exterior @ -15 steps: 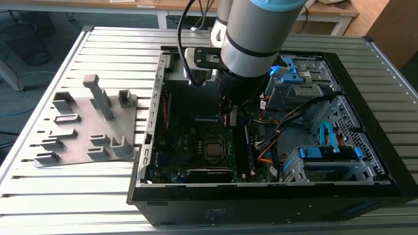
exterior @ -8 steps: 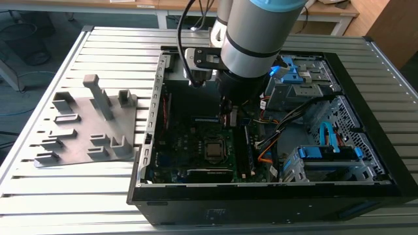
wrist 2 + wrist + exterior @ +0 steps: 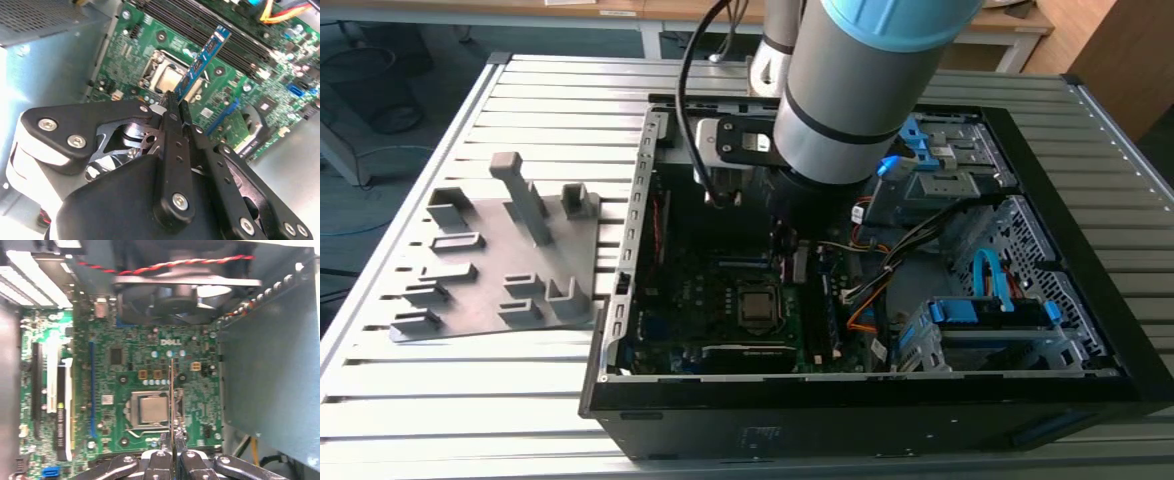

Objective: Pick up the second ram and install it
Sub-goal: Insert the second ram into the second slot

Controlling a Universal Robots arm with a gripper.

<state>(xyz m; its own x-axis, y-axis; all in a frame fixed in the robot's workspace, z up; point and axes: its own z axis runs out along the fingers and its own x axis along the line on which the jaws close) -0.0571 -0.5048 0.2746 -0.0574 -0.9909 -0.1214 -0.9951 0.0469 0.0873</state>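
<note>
**Memory stick held over the board inside the open case**

A slatted metal worktop carries an open black computer case, laid on its side so that the inside can be reached from above. The arm is lowered into the case. A grey holder plate is set on the worktop at the exterior view's left, just beside the case; no stick can be made out in its blocks.

The green circuit board lies flat on the floor of the case, with a cooling fan at one edge and the square processor socket near its middle. The long dark memory slots are seen beyond the socket in the second wrist view.

The hand is closed narrowly on the second ram, which is gripped at one end and sticks out past the fingertips. It is held on edge, judged so that its contact edge can meet a slot. It is carried over the socket area, near the slots but apart from them, and is not seated.

White lettering is printed on the board between fan and socket; it is not read out here. A small white label sits beside the socket, too small to read.
</note>
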